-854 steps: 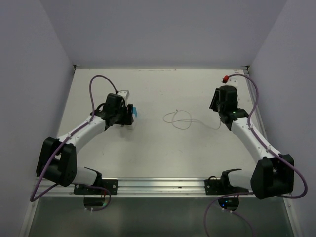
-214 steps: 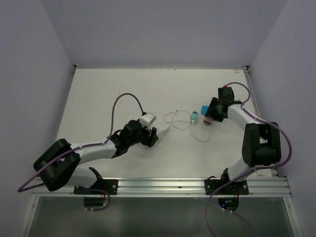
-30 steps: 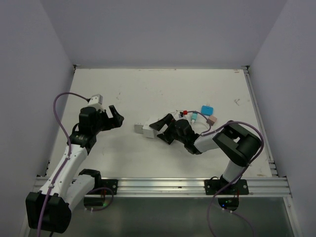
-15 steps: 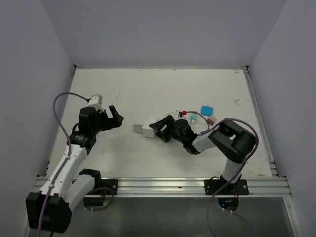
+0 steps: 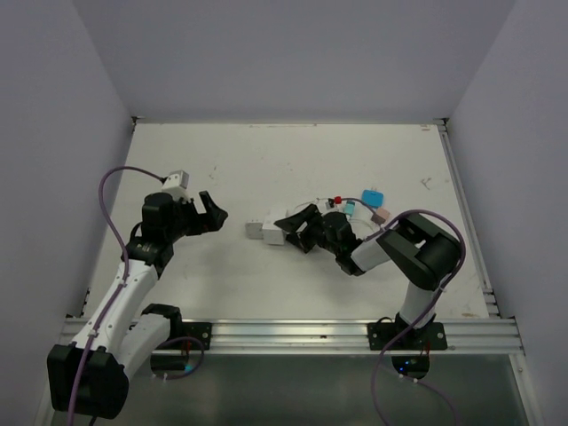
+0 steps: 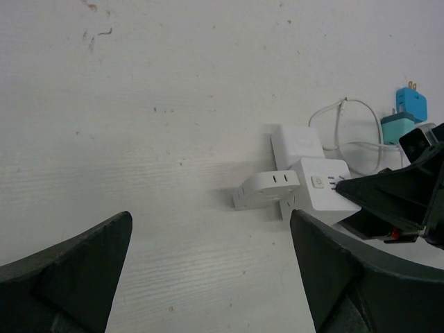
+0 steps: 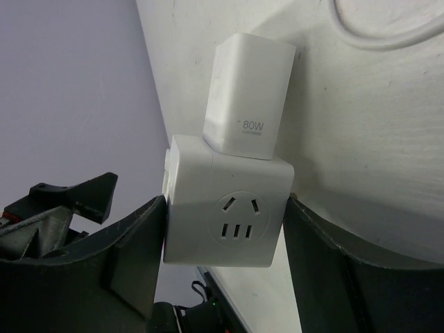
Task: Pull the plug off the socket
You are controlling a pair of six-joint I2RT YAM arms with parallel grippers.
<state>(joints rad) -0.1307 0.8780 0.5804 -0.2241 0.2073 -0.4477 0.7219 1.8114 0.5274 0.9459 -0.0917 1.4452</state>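
Observation:
The socket (image 7: 225, 211) is a white cube lying on the table, also visible from above (image 5: 276, 233) and in the left wrist view (image 6: 322, 191). My right gripper (image 7: 225, 232) is shut on it, one black finger pressed to each side. A flat white plug (image 7: 246, 97) marked 80W is seated in the cube's far face. A small rounded white piece (image 6: 267, 189) sits against the face toward my left arm; I cannot tell if it is plugged in. My left gripper (image 5: 209, 216) hangs open a short way to the left, holding nothing.
Behind the right gripper lie a looped white cable (image 6: 340, 121), a teal adapter (image 5: 373, 196), a small pinkish block (image 5: 383, 215) and a small red piece (image 5: 335, 201). Grey walls enclose the table on three sides.
My right gripper has closed onto the socket and nudged it slightly to the right. The left gripper has edged a little toward it, still open.

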